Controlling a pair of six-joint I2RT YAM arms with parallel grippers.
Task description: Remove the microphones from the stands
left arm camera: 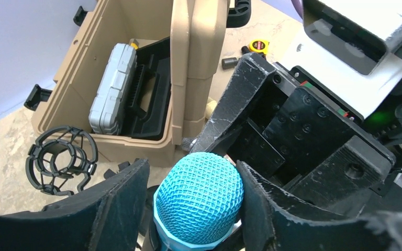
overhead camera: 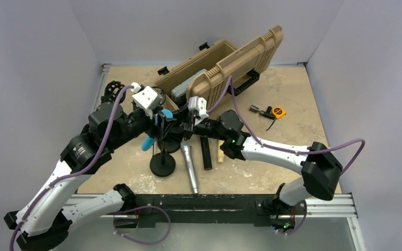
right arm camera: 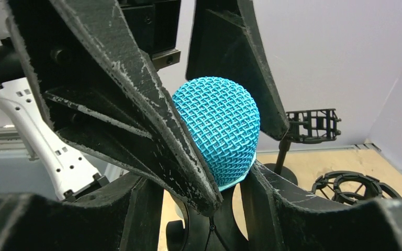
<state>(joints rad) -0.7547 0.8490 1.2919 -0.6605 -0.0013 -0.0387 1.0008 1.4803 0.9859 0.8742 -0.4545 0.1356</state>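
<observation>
The blue microphone (overhead camera: pixel 148 141) sits tilted in the clip of a black stand (overhead camera: pixel 162 165) with a round base. My left gripper (overhead camera: pixel 163 116) is closing on its blue mesh head (left arm camera: pixel 199 201), with a finger (left arm camera: pixel 110 209) on each side. My right gripper (overhead camera: pixel 182 129) comes in from the right. It grips the microphone by its head, and its right finger (right arm camera: pixel 293 209) touches the collar. The microphone's body is partly hidden by the grippers.
An open tan case (overhead camera: pixel 225 68) with a grey box (left arm camera: pixel 112 89) stands behind. A silver microphone (overhead camera: pixel 190 167) and a black tube (overhead camera: pixel 206 152) lie right of the stand. A black shock mount (left arm camera: pixel 63 159) lies at the far left, and a yellow tape measure (overhead camera: pixel 278 112) at the right.
</observation>
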